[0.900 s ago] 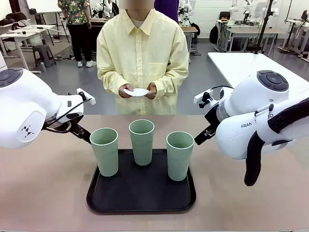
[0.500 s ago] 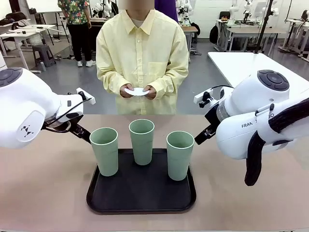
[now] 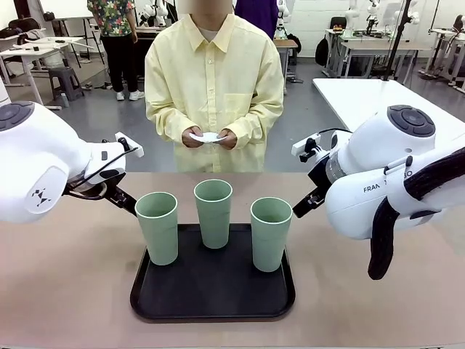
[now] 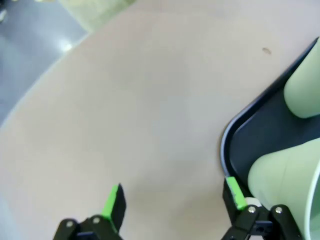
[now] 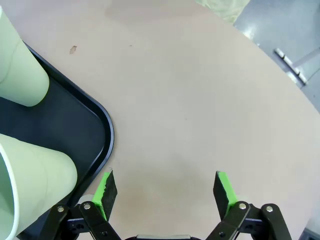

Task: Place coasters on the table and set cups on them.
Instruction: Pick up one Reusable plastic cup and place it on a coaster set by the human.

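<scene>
Three pale green cups stand upright on a black tray (image 3: 211,291): left cup (image 3: 157,227), middle cup (image 3: 213,213), right cup (image 3: 270,233). Across the beige table (image 3: 65,283), a person in a yellow shirt holds white coasters (image 3: 207,137) in both hands at waist height. My left gripper (image 4: 174,197) hovers open over bare tabletop just left of the tray, beside the left cup (image 4: 287,185). Off the tray's right edge, my right gripper (image 5: 165,187) is also open and empty, with the right cup (image 5: 35,175) beside it.
The tray's raised rim (image 5: 107,135) lies close to both grippers. Bare tabletop stretches to either side of the tray and behind it toward the person. A white table (image 3: 370,98) stands at the back right.
The person's hands have shifted the coasters slightly. Both arms and the cups have stayed still.
</scene>
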Action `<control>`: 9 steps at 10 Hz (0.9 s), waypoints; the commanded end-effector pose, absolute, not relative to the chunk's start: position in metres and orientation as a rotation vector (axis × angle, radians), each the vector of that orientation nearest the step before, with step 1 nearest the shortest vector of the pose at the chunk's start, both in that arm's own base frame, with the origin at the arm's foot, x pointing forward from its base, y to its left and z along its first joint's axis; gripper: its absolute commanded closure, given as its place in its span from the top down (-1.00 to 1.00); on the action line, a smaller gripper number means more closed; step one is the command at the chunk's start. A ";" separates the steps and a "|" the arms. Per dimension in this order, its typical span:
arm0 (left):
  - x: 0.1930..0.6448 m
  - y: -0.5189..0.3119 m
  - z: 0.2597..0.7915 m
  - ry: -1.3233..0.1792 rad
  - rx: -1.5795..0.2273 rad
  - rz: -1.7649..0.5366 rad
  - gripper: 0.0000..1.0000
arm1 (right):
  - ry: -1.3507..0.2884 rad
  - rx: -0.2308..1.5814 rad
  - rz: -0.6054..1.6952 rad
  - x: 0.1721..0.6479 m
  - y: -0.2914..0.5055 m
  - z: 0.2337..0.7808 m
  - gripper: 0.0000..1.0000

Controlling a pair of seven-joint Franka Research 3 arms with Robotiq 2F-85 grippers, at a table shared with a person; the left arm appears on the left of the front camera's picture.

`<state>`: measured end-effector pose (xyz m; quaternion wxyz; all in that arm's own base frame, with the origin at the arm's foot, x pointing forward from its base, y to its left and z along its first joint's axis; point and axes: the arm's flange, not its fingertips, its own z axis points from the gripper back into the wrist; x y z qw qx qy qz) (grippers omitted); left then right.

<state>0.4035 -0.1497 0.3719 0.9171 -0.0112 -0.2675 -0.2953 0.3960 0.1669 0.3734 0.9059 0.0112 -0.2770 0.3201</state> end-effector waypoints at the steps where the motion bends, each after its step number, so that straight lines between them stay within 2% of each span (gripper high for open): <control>1: 0.403 -0.150 0.372 -0.550 -0.023 -0.608 1.00 | -0.572 0.023 0.661 0.396 0.167 0.373 1.00; 5: 0.403 -0.150 0.372 -0.550 -0.023 -0.608 1.00 | -0.572 0.023 0.661 0.396 0.167 0.373 1.00; 6: 0.406 -0.136 0.400 -0.603 0.000 -0.604 1.00 | -0.626 0.037 0.673 0.391 0.162 0.387 1.00; 9: 0.363 -0.101 0.468 -0.577 0.067 -0.614 1.00 | -0.567 -0.029 0.684 0.343 0.143 0.426 1.00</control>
